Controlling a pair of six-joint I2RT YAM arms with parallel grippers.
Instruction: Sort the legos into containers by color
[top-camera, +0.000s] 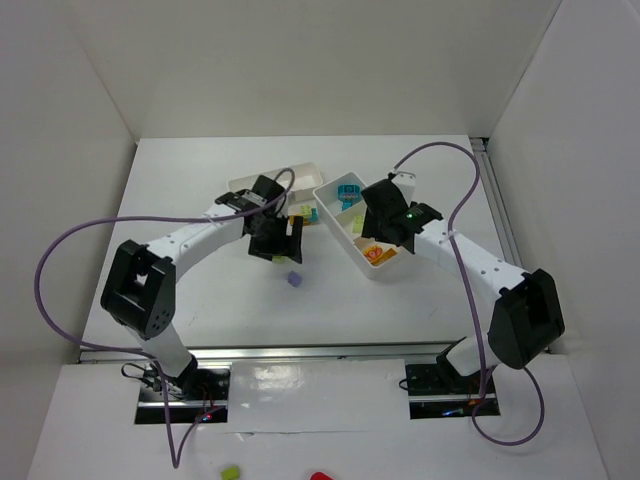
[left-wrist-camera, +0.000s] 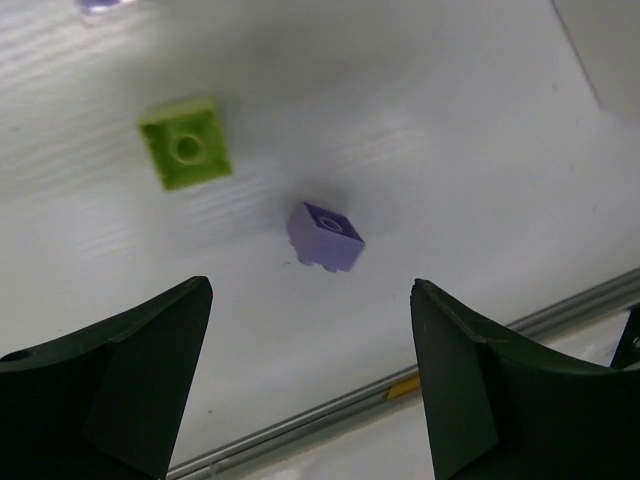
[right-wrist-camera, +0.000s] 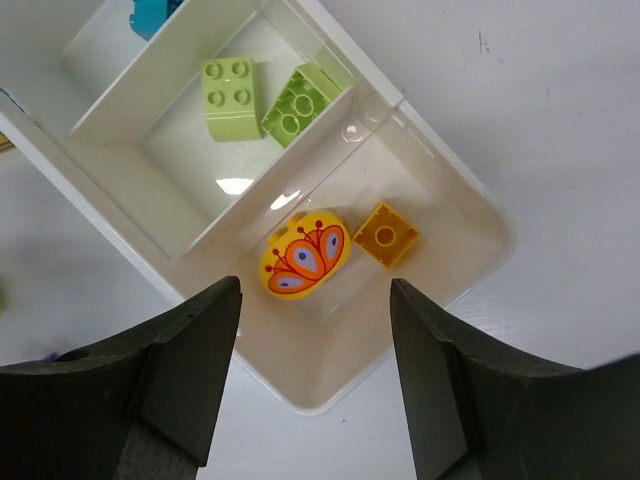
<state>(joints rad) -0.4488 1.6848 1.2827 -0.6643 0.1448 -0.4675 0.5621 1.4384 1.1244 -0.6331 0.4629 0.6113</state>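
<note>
A pale purple lego (left-wrist-camera: 326, 237) lies on the white table just ahead of my open, empty left gripper (left-wrist-camera: 310, 288); it also shows in the top view (top-camera: 294, 279). A lime green lego (left-wrist-camera: 186, 145) lies further off. My right gripper (right-wrist-camera: 315, 285) is open and empty above the end compartment of the right container (right-wrist-camera: 480, 200). That compartment holds a yellow piece with an orange pattern (right-wrist-camera: 305, 257) and a yellow-orange square lego (right-wrist-camera: 386, 235). The middle compartment holds two lime green legos (right-wrist-camera: 229, 96). A teal lego (right-wrist-camera: 150, 12) lies in the far compartment. The left container (top-camera: 300, 172) is partly hidden by my left arm.
A few small legos (top-camera: 303, 212) lie between the two containers. A silver metal rail (left-wrist-camera: 400, 390) runs along the table's near edge. White walls enclose the table on three sides. A lime piece (top-camera: 231, 470) and a red piece (top-camera: 320, 477) lie below the table edge.
</note>
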